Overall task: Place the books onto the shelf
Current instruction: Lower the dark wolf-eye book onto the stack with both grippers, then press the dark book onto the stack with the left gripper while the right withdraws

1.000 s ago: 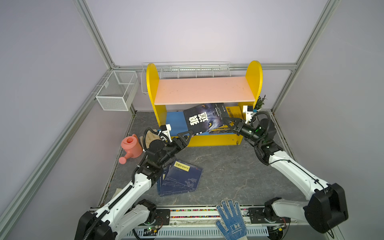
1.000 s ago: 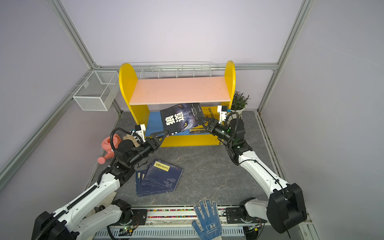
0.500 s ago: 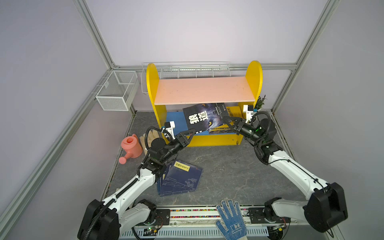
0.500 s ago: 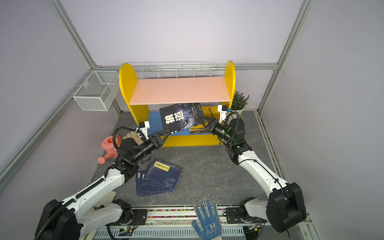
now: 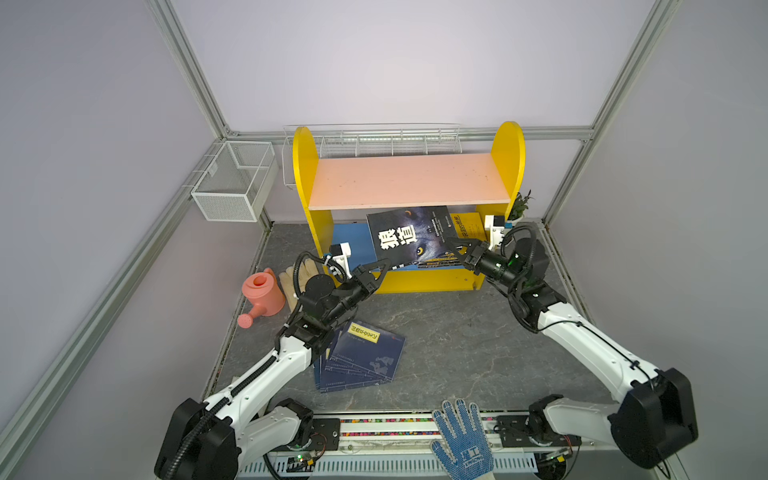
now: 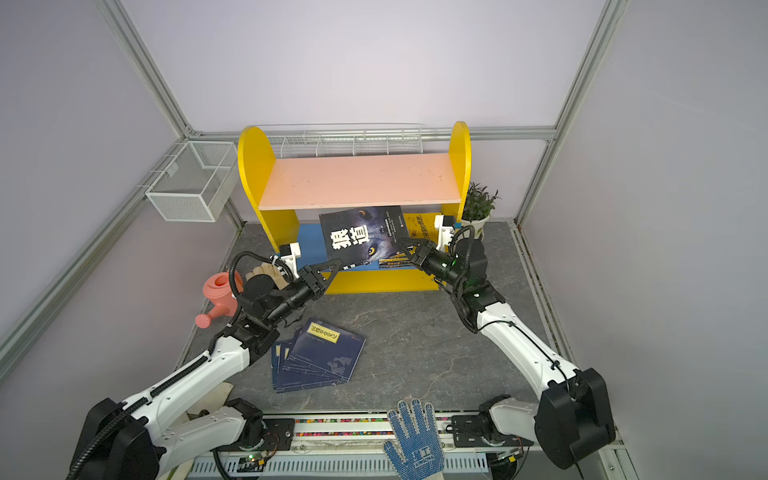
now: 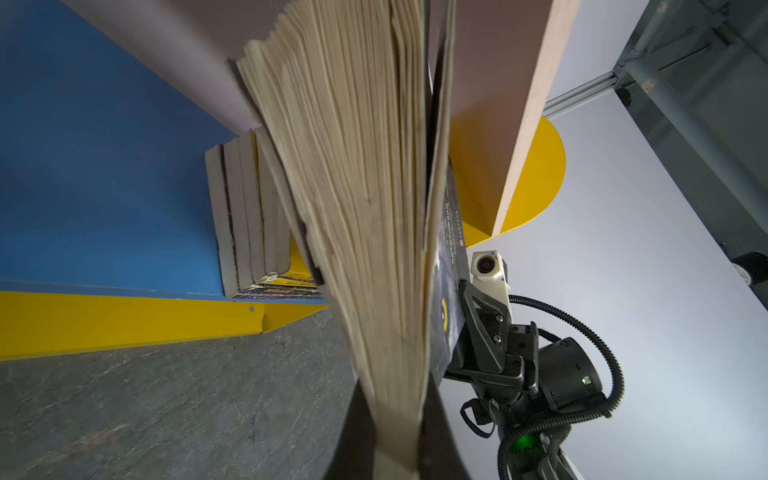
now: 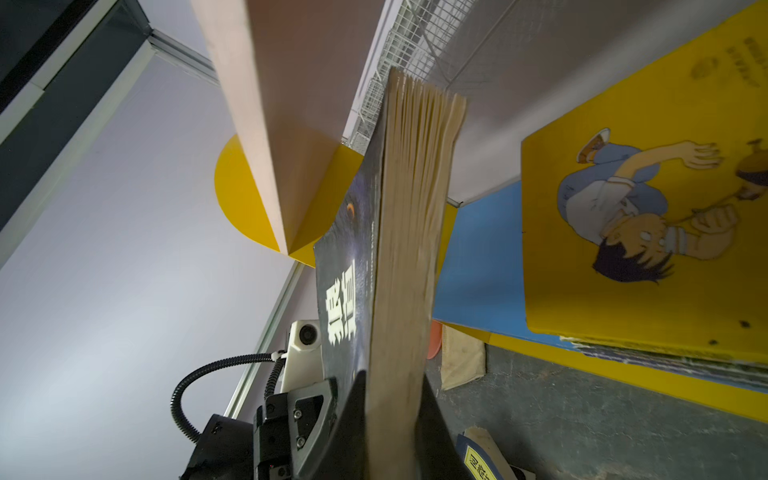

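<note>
The left gripper (image 5: 386, 262) is clamped tight on the lower corner of the black book (image 5: 409, 237). The right gripper (image 5: 453, 246) pinches the opposite edge, its jaws narrow around the pages. The book tilts in the front opening of the shelf (image 5: 305, 166), just under its pink board (image 5: 407, 178). Navy books (image 5: 361, 353) lie on the floor before the shelf.
</note>
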Available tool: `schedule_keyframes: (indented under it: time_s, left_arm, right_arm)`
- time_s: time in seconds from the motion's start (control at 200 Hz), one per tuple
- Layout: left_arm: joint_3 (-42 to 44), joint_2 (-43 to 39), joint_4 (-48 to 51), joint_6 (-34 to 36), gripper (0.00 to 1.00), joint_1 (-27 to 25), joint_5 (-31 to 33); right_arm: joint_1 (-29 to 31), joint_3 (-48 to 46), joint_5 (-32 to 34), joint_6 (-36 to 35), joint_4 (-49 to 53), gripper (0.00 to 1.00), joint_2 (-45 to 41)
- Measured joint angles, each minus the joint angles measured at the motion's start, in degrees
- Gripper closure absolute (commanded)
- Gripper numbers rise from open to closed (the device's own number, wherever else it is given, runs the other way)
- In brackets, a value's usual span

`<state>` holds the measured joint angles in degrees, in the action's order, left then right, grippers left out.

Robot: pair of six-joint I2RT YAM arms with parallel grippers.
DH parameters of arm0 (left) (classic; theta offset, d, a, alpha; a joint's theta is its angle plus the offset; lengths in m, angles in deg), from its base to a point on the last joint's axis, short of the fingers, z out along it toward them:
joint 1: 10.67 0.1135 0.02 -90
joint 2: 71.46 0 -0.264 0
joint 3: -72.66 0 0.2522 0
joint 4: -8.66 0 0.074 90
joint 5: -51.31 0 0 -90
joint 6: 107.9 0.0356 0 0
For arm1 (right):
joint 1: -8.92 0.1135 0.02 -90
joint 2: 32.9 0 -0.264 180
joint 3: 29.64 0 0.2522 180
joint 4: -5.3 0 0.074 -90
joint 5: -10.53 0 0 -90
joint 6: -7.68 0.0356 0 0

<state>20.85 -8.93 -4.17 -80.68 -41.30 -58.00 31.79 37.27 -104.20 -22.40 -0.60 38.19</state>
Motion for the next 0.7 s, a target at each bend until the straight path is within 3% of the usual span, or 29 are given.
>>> schedule_keyframes:
  time_s: [0.055,0.145,0.44,0.7]
  left_arm:
    - [-1.64,0.63,2.1,1.11,1.0,-0.15,0.0]
    - [-5.2,3.1,4.94,3.28,1.0,0.09,1.46]
    - [-12.46,15.04,8.35,6.58,1.0,0.57,1.51]
    - [-19.78,20.63,8.17,9.09,1.0,-0.81,-1.14]
  right_arm:
    - [0.13,0.04,2.56,-2.25,4.9,0.53,-1.51]
    - [0.2,0.2,7.61,-5.88,12.02,0.46,-4.63]
    - [-1.11,3.41,29.64,-13.38,33.55,0.45,-13.66]
    - [-2.54,3.48,36.28,-16.46,42.14,0.45,-15.58]
